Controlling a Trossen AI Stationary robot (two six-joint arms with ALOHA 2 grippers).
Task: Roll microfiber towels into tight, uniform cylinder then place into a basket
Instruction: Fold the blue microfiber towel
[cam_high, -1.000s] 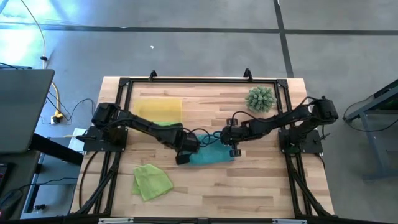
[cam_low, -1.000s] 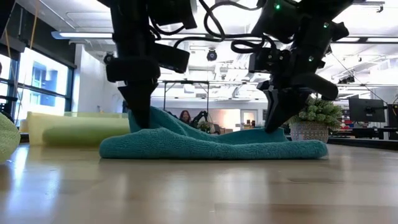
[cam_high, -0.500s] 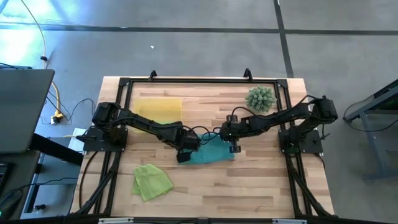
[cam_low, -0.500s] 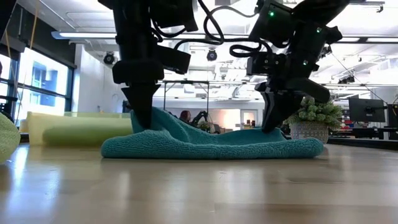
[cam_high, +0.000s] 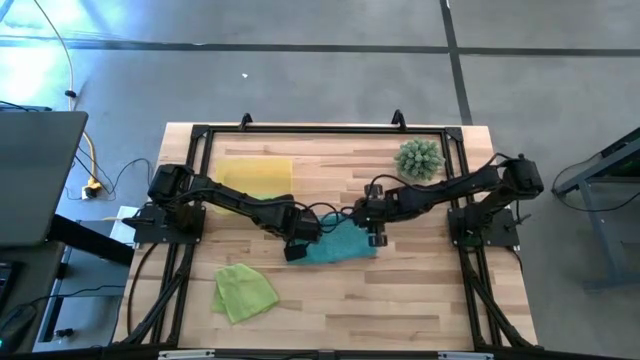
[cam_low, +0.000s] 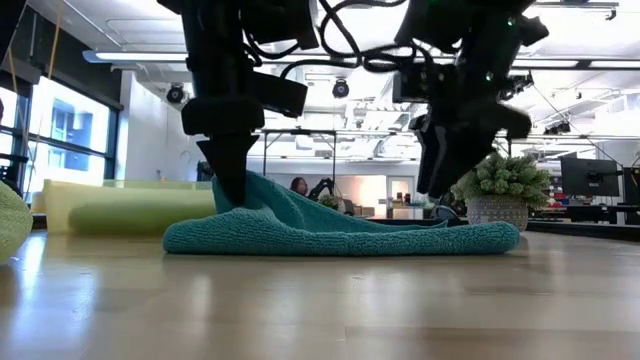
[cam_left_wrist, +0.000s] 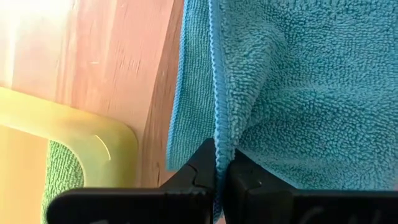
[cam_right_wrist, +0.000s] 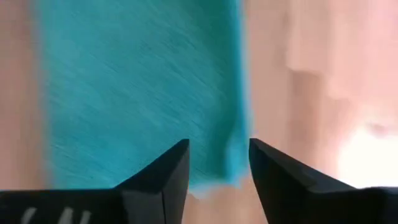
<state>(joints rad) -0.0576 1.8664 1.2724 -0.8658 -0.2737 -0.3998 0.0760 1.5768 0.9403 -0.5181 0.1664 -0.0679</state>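
Butcher-block table (cam_high: 420, 290) holds teal towel (cam_high: 340, 245); bright open office behind.

The middle of the bench (cam_high: 420, 290) is crowded: both arms reach in and meet over the teal towel (cam_high: 340, 245). The left gripper (cam_high: 297, 245) is clamped on the towel's raised edge, and the right gripper (cam_high: 372, 232) hangs just above its other end with jaws parted. Toward the far left corner the basket (cam_high: 255, 175) takes up room, with a green roll inside. The spiky plant (cam_high: 419, 158) blocks the far right corner. A loose lime towel (cam_high: 245, 292) lies near the front left. The front right stretch of bench lies bare and passable.
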